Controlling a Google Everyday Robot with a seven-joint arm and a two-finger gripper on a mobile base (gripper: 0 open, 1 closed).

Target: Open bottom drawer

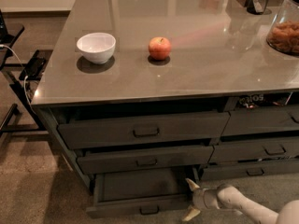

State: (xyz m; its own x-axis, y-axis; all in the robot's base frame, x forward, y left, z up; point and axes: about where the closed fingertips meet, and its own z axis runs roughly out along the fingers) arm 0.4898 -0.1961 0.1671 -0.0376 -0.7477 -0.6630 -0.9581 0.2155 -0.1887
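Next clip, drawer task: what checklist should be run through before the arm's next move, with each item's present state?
1. Bottom drawer out, flat dark inside showing: ok.
2. Pincer low at the drawer's right front corner, fingers spread, holding nothing: ok.
3. Drawer handle free, nothing on it: ok.
4. Drawer at full travel: cannot tell.
5. Apple and bowl on the counter, back from the front edge: ok.
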